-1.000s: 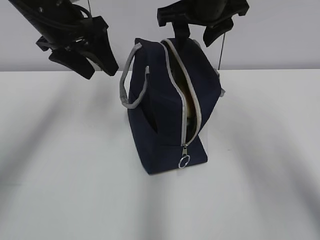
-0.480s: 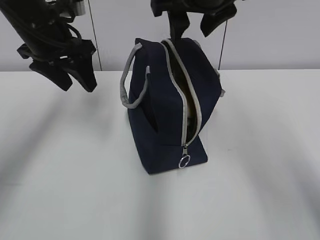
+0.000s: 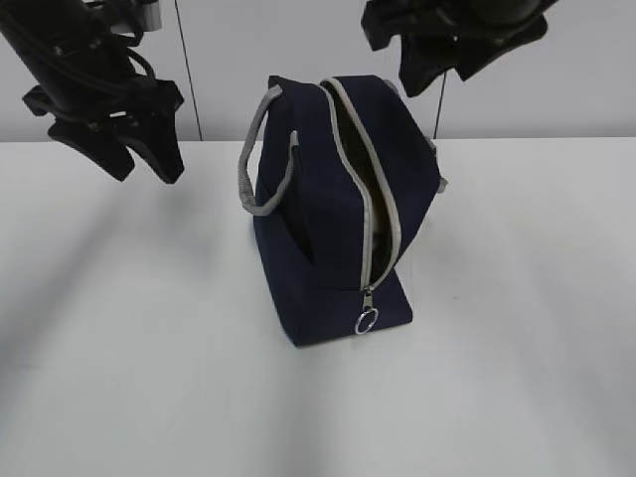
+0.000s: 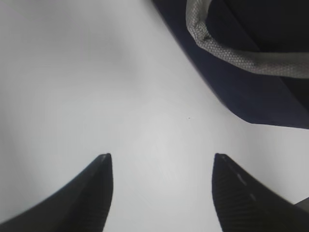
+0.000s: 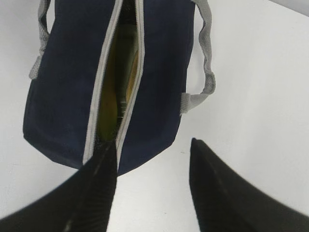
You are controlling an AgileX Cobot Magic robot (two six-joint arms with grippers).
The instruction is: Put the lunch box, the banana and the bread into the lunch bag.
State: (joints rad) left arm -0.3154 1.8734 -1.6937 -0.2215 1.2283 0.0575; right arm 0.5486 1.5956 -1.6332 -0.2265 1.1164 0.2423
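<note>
On the white table [image 3: 149, 348], nearest the exterior camera: bare surface, then the zipper's ring pull [image 3: 367, 321] hanging at the near end of the lunch bag [image 3: 318, 229]. Bag upright at centre, navy, standing on its base, zipper track [image 3: 373, 189] running from the near bottom edge up over the top and parted into a narrow slit. Grey strap handle [image 3: 260, 159] looped out from the bag's left face; a second one just showing at the right side.

Through the slit, from the right wrist view: yellow of the banana [image 5: 107, 104] lengthwise inside the bag, something paler beside it, not identifiable. Lunch box and bread not visible in any view; cannot tell whether inside.

Further back, left gripper [image 3: 139, 159] in the air left of the bag, well apart from it, above the table; jaws spread wide, nothing between them, only bare table and a corner of the bag with its strap in its wrist view.

Right gripper [image 3: 437, 65] high up to the right of the bag and on its near side, clear of the fabric; jaws apart, moderate gap, holding nothing.
</note>
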